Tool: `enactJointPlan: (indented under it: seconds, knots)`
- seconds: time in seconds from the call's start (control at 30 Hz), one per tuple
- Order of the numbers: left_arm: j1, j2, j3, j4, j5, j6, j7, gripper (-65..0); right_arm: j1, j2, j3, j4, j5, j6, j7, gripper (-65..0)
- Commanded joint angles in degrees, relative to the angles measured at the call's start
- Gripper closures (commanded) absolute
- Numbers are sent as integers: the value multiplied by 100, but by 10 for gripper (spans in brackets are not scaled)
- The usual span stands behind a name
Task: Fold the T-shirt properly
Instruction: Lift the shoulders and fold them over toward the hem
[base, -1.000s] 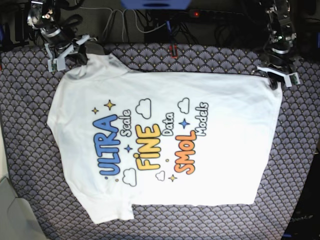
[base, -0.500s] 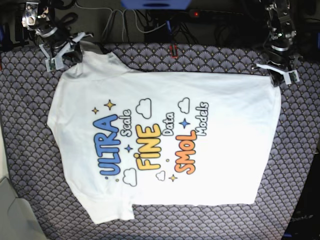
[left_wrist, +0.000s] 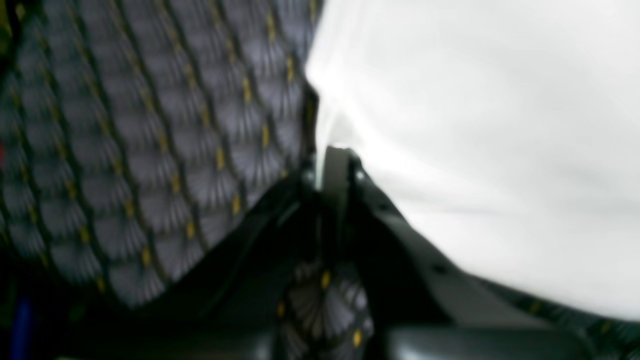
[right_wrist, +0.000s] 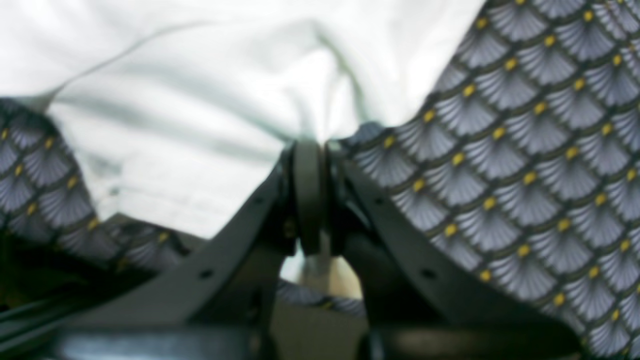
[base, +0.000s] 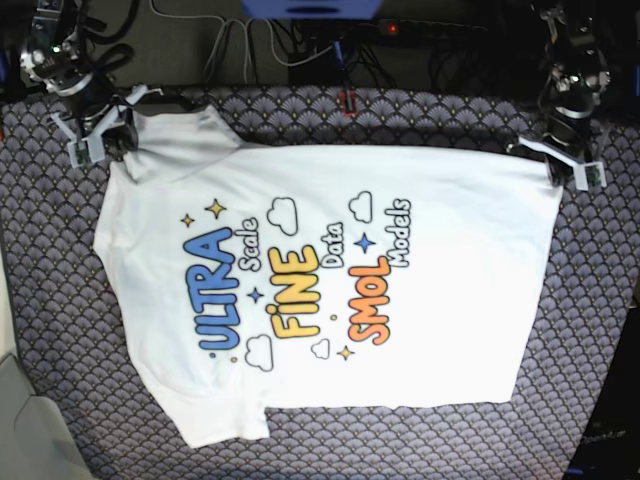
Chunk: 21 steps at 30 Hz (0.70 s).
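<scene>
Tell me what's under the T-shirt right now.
The T-shirt lies print-up on a fan-patterned mat, which shows all around it. Whatever is beneath the cloth itself is covered. Both grippers, left gripper and right gripper, pinch its far corners.

Even overhead light is washing the T-shirt (base: 330, 280) bright in the base view, with the far edge lying bright too. The left wrist view is blurring: cloth beyond the fingers (right_wrist: 309, 185) is glaring nearly featureless white, while the patterned table cover (left_wrist: 125, 150) left of the fingers (left_wrist: 336, 180) is smearing.
</scene>
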Motion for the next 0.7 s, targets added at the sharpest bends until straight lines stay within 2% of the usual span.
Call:
enactJointPlan:
  seconds: [0.0, 0.1, 0.2, 0.37, 0.67]
  knots:
    - [-151, -109, -36, 149, 30, 36, -146, -5, 18, 15, 15, 223, 74, -15, 149, 0]
    - [-371, -152, -36, 175, 56, 36, -137, -5, 220, -152, 24, 443, 65, -15, -70, 0]
    - [-644, -240, -36, 140, 56, 36, -93, -5, 484, -169, 24, 487, 65, -15, -360, 0]
    - [-1171, -276, -27, -80, 56, 36, 443, -5, 1002, -160, 24, 452, 56, -15, -721, 0]
    - [-2112, -293, 17, -985, 153, 36, 548, -5, 2092, 174, -20, -76, 56, -15, -1328, 0]
